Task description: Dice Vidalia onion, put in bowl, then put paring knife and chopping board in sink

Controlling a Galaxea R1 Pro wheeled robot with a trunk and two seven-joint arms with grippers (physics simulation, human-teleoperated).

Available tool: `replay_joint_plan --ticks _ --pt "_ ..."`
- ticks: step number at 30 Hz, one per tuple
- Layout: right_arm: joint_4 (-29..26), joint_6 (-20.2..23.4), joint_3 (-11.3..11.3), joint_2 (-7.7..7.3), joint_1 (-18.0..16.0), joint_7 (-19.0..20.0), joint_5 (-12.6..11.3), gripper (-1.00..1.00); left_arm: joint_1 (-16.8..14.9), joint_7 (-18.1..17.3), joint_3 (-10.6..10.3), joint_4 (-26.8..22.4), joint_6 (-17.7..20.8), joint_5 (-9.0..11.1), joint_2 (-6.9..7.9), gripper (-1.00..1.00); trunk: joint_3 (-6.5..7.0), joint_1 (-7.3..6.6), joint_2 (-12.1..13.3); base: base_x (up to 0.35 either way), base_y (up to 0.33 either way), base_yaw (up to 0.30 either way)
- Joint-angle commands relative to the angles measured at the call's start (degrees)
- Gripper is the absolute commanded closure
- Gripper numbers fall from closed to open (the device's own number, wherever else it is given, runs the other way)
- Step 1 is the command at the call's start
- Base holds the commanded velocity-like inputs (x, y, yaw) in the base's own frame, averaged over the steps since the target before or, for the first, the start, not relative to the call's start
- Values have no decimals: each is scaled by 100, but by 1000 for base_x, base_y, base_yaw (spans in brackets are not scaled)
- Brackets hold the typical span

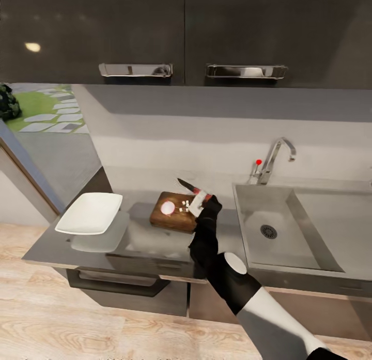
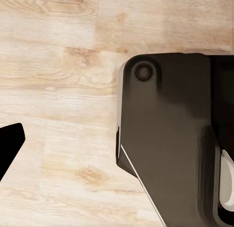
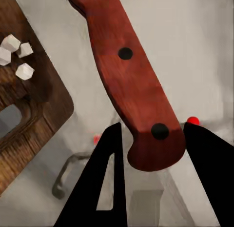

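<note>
Right gripper (image 3: 148, 139) pinches the paring knife (image 3: 129, 73) by its handle over the chopping board (image 1: 173, 219). Vidalia onion (image 1: 167, 208) sits on board beside roughly 4 diced bits (image 1: 184, 205). Left gripper state: empty.

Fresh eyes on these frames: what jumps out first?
The right hand holding the paring knife by its red-brown handle over the chopping board. On the board sit a pinkish onion piece and a few white diced bits. The white bowl waits empty at the countertop's left end.
</note>
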Motion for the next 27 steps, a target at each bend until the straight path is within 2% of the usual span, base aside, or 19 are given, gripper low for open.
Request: replay_joint_plan --ticks 1,3,5,14,18,27 --pt "-182 33 10 0 -6 -42 -68 100 4 53 -51 -16 -4 18 3 -100 -10 2 -10 -199 -169 0" --pt "-480 53 9 0 -7 -50 -68 100 4 53 -52 -16 -4 18 2 -100 -10 2 -10 -155 -85 0" --pt "-555 60 13 0 -9 -52 -68 100 4 53 -52 -16 -4 18 2 -100 -10 2 -10 -56 -28 0" --pt "-582 71 19 0 -8 -53 -88 100 4 44 -50 -17 -4 18 2 -100 -10 2 -10 -5 62 0" --pt "-518 72 24 0 -8 -47 -101 100 4 44 -52 -16 -4 18 2 -100 -10 2 -10 0 254 0" --pt "-51 73 48 0 -6 -28 -98 100 4 44 -51 -16 -4 18 2 -100 -10 2 -10 0 53 0"
